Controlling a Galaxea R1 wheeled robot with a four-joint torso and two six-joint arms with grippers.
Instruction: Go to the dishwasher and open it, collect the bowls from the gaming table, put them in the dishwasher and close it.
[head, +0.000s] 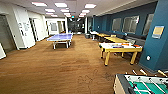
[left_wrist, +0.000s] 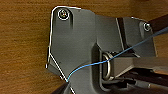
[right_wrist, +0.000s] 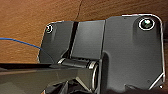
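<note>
The gaming table (head: 117, 49), with a white top and yellow sides and legs, stands to the right at mid distance, close to the blue wall. A few small coloured objects (head: 120, 45) lie on its top, orange and blue, too small to tell whether they are bowls. The dishwasher is out of view. Both wrist views look past the robot's dark plate (left_wrist: 82, 45) (right_wrist: 120, 55) at brown wood-look floor (left_wrist: 22, 50). A thin blue cable (left_wrist: 100, 62) crosses the left wrist view.
A green-field foosball table (head: 142, 86) sits close at the lower right. A blue ping-pong table (head: 60, 38) stands ahead on the left. More yellow tables (head: 116, 39) line the right wall. White walls and doors run along the left. Brown floor (head: 62, 67) stretches ahead.
</note>
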